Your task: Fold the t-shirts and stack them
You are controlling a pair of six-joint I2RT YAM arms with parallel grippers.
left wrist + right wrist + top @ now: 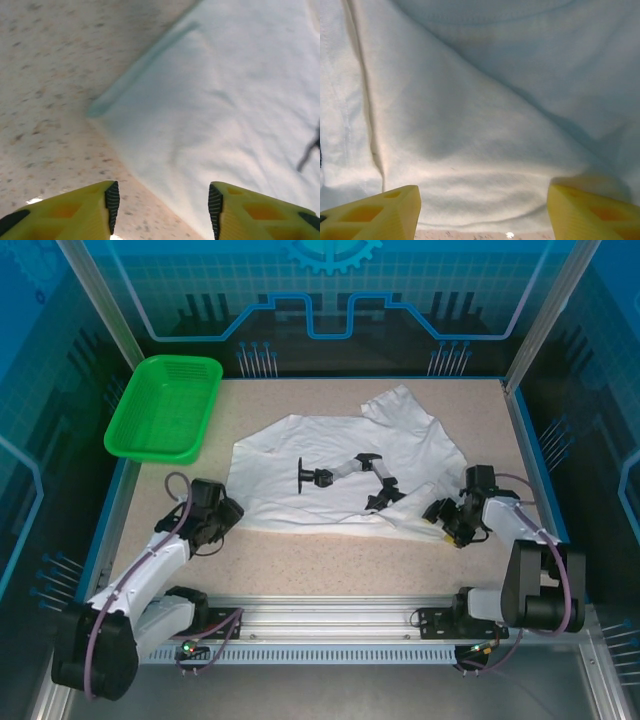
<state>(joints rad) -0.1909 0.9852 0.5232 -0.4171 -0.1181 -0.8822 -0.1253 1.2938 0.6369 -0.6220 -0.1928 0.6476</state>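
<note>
One white t-shirt (340,455) with a black print on the chest lies spread and rumpled in the middle of the table, one sleeve pointing to the back. My left gripper (230,517) sits low at its near left corner. In the left wrist view the left gripper (164,200) is open, with bare table and the t-shirt's (225,100) hem between its yellow fingers. My right gripper (445,522) is at the shirt's near right edge. In the right wrist view the right gripper (482,205) is open over a folded layer of the t-shirt (480,125).
A green mesh basket (165,410) stands at the back left corner, partly over the table's edge. A strip of speckled table (330,560) lies free between the shirt and the arm bases. Blue walls and metal posts close in the sides and back.
</note>
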